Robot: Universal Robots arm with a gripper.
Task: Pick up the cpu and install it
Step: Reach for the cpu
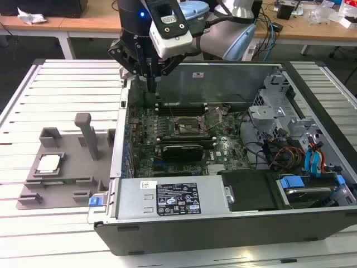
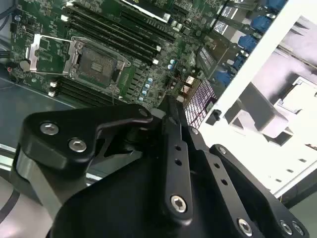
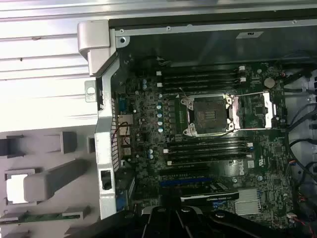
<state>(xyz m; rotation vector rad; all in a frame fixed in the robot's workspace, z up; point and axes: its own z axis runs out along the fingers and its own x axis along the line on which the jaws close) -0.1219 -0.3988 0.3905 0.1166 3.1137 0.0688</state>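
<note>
Hovers over the inside of the computer case, near its left wall [image 1: 118, 146], empty claw [image 1: 151, 82] pinched together, far from the cpu [image 1: 48, 162] on its tray [image 1: 67, 187]. Risks clipping that wall if swung low.

Gripper [image 1: 152, 85]: matte black linkage plates [image 2: 94, 130] fastened with silver socket-head screws [image 2: 178, 202], as in the second wrist view. Exterior view: white camera housing [image 1: 170, 30] on the black wrist, lit blue indicator light [image 1: 143, 14], pale blue arm covers [image 1: 241, 38].
</note>
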